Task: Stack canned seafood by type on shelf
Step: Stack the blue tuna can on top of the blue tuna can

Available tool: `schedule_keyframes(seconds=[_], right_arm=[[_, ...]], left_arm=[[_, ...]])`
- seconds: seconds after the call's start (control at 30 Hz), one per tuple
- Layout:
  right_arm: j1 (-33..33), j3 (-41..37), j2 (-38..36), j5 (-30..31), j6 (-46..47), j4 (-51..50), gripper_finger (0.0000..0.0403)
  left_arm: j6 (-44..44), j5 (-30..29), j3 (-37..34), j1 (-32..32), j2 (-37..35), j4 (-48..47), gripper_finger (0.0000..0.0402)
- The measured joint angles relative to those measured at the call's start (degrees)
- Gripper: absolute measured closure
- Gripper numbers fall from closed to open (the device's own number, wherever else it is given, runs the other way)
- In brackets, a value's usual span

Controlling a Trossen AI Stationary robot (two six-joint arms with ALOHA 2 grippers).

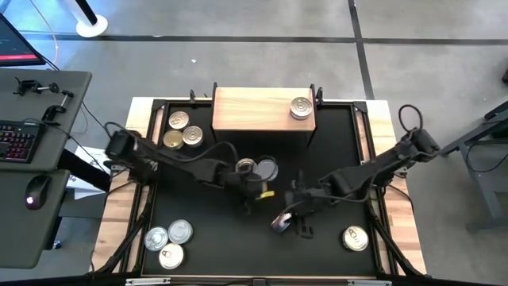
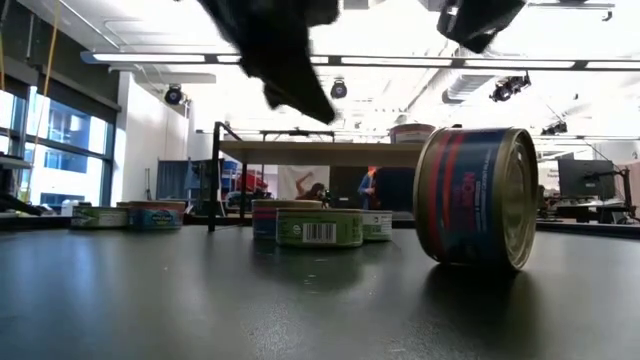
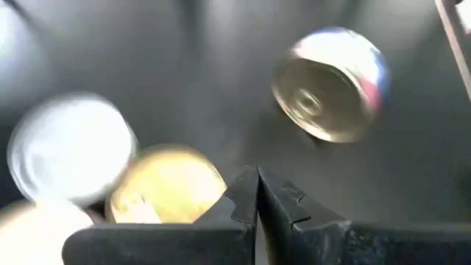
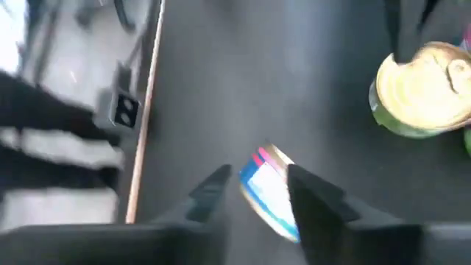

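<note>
One tin stands on the pale wood shelf at the table's far edge. A blue and red tin rests on its rim on the black tabletop, lid facing sideways; the high view shows this tin near the middle. My right gripper hangs open above it, clear of it. My left gripper is shut and holds nothing, raised over the table's middle just in front of two flat tins. In the left wrist view a gold-topped tin and a silver-topped tin lie blurred beside the fingers.
Three tins stand at the far left beside the shelf, three more at the near left, and one tin at the near right. Bare black tabletop lies between the near groups. A desk with a keyboard stands off the table's left.
</note>
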Motion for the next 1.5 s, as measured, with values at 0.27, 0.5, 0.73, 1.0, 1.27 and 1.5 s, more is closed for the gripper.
schedule_keyframes(seconds=[0.27,0.5,0.73,1.0,1.27,1.5], right_arm=[[-0.25,12.08,12.94,0.08,-21.16,-20.44,0.0076],[-0.3,14.78,20.62,-0.07,-28.63,-23.33,0.005],[-0.29,14.52,23.07,3.02,-29.43,-22.49,0.0081],[-0.29,18.8,23.14,6.04,-25.69,-25.37,0.0236],[-1.74,33.62,23.12,23.17,-23.59,-40.76,0.0234],[-11.32,42.0,19.88,40.81,-17.58,-53.2,0.0234]], left_arm=[[-17.49,-12.28,-11.57,-11.68,-13.53,8.31,0.0402],[-23.87,-29.03,-13.07,-20.2,-17.64,9.98,0.0402],[-22.76,-32.45,-13.03,-22.28,-19.99,11.67,0.0401],[-6.82,-35.68,-12.99,-22.61,-33.01,12.69,0.0401],[3.48,-39.37,-12.94,-21.79,-43.42,5.48,0.0401],[0.8,-38.39,-12.97,-20.95,-43.69,-1.17,0.0401]])
